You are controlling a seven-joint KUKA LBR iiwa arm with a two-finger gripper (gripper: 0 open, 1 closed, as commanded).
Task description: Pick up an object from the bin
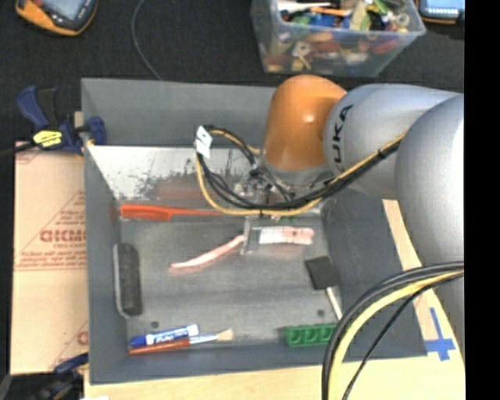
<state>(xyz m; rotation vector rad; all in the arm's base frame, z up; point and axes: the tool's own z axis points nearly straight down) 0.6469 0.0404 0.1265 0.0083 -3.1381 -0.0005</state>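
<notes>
Black bench top with some clutter along the far edge

The grey bin [156, 94] sits on tan boards over a flat, matte black bench [195, 39] that runs out of shot at the top and left. Past the bin's far wall there's a clear plastic tub [266, 55] crammed with small multicoloured bits, too jumbled to make out. In the top left corner is a yellow-and-black gadget [58, 14], cut off by the edge, no idea what it is. A thin black cable [136, 39] curves down across the bench between those two, toward the bin's back rim. Lighting looks pretty even.
</notes>
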